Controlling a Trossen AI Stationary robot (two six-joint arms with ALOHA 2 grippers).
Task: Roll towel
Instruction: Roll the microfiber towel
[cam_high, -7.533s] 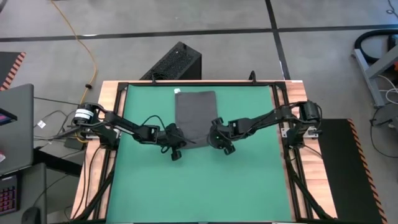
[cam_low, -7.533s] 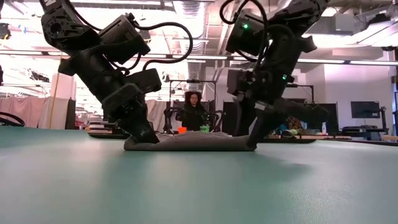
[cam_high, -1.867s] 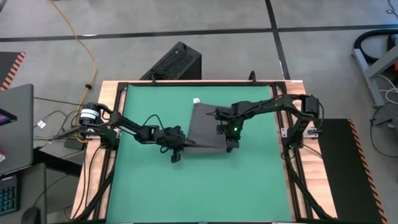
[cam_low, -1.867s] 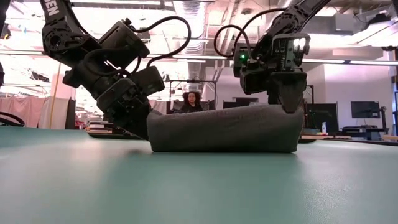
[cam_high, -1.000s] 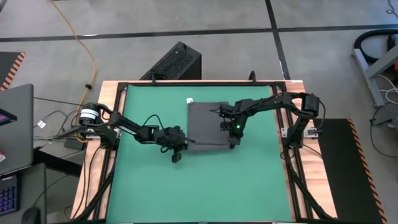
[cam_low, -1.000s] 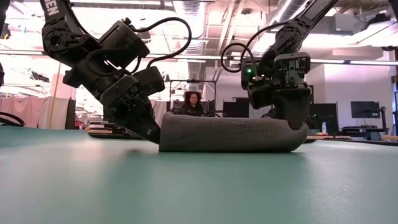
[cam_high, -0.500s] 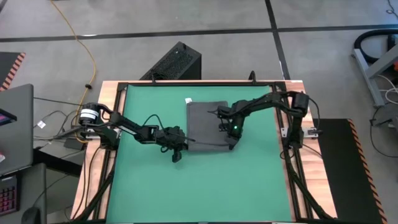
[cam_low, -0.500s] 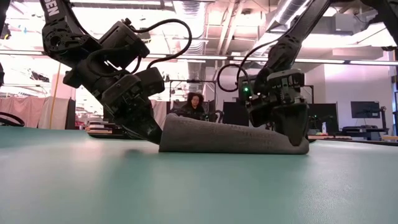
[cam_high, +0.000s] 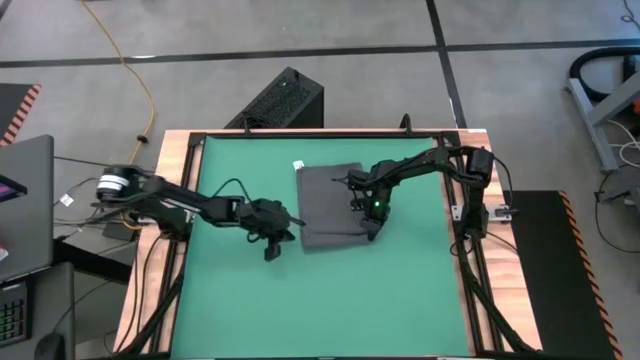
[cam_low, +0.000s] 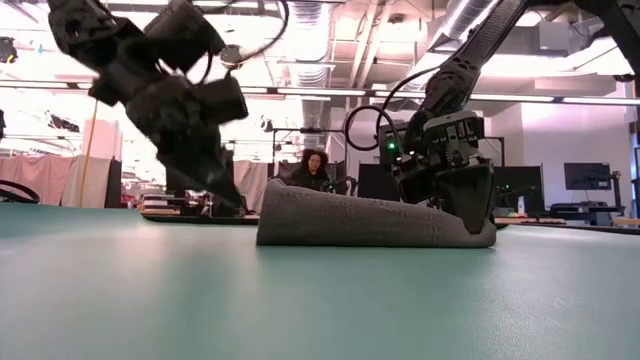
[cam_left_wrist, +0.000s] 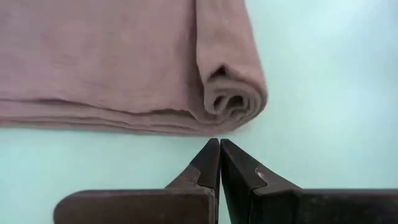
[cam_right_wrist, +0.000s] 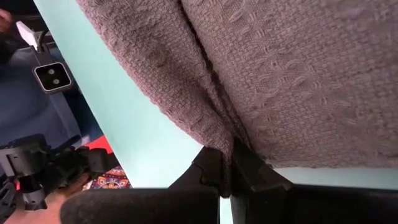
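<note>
Charcoal towel (cam_high: 332, 204) lies folded (one end rolled) on the mat.

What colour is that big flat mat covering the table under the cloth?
Green. The flat soft mat on the table shows best in the high view, plain and unpatterned.

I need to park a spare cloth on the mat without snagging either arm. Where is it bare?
The green mat is bare across its whole near half, and in the far corners beside the towel. The middle is crowded: the left gripper, shut, sits just off the towel's left edge, and the right gripper pinches its right edge.
</note>
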